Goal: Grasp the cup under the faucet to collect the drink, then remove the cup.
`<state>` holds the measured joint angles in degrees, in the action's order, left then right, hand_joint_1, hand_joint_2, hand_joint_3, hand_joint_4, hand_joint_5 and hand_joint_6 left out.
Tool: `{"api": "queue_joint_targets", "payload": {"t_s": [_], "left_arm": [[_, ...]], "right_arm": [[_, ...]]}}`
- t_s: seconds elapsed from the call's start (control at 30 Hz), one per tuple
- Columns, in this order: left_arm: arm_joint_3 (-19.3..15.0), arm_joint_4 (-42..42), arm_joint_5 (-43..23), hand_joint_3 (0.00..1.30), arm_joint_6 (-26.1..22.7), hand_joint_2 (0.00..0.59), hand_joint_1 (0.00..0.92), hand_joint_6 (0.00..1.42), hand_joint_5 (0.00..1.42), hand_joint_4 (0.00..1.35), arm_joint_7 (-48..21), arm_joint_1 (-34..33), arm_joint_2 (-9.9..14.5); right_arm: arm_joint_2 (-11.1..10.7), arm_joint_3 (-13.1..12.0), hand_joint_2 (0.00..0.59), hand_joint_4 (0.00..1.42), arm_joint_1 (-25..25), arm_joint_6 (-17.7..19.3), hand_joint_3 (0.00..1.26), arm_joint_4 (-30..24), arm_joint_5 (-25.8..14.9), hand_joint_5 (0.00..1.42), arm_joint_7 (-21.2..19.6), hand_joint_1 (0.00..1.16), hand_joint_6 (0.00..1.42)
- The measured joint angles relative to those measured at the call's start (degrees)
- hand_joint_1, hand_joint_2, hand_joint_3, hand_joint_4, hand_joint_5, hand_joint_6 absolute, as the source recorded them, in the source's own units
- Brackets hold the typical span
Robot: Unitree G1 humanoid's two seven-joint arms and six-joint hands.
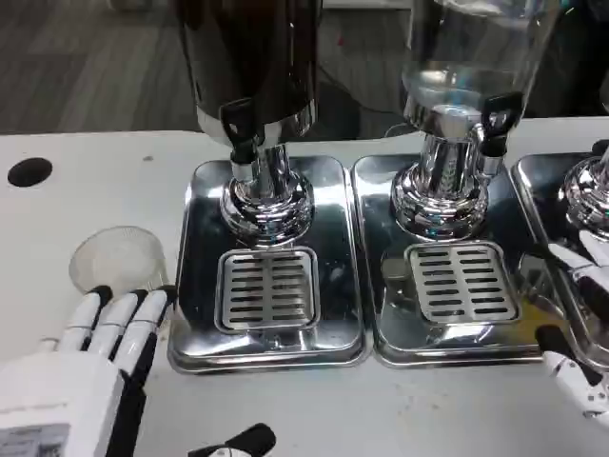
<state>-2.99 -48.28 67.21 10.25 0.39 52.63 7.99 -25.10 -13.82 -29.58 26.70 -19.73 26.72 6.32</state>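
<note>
A clear plastic cup [116, 258] stands on the white table at the left, beside the left dispenser's steel tray [195, 286]. My left hand [90, 367] lies just in front of the cup, fingers stretched toward it with their black tips close to its rim, holding nothing. The dark dispenser's black faucet [238, 129] hangs above the slotted drain grate [267, 287], with nothing under it. My right hand [580, 314] is at the right edge, fingers apart and holding nothing, next to the middle tray.
A second dispenser with a clear tank [466, 57] and black faucet [497, 119] stands on the middle tray [376, 286]. A third chrome base [590, 190] sits at the far right. A black hole [29, 171] marks the table's left side.
</note>
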Motion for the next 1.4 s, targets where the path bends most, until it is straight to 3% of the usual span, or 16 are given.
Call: {"api": "queue_joint_targets", "payload": {"t_s": [0.17,0.27,0.73,1.4], "left_arm": [[0.94,0.01,-0.18,0.09,0.44,0.069,0.0,0.22,0.04,0.0,0.3,0.72,-0.15],[1.29,0.0,-0.16,0.09,0.48,0.07,0.0,0.22,0.04,0.0,0.37,0.78,-0.2],[4.81,0.98,0.74,0.09,0.71,0.075,0.0,0.22,0.04,0.0,3.41,1.64,-2.04],[6.23,1.86,0.76,0.1,0.53,0.07,0.0,0.22,0.05,0.0,4.44,1.49,-2.09]], "right_arm": [[0.02,0.75,0.522,0.0,-1.41,1.22,0.1,-1.08,12.05,0.0,-4.81,0.38,0.0],[0.18,1.21,0.509,0.0,-1.72,1.29,0.1,-1.11,13.36,0.0,-5.81,0.4,0.0],[0.66,2.15,0.49,0.0,-2.15,0.23,0.11,-1.13,9.98,0.0,-5.96,0.44,0.0],[0.74,3.6,0.489,0.0,-2.23,-0.38,0.12,-1.13,8.77,0.0,-5.83,0.45,0.0]]}}
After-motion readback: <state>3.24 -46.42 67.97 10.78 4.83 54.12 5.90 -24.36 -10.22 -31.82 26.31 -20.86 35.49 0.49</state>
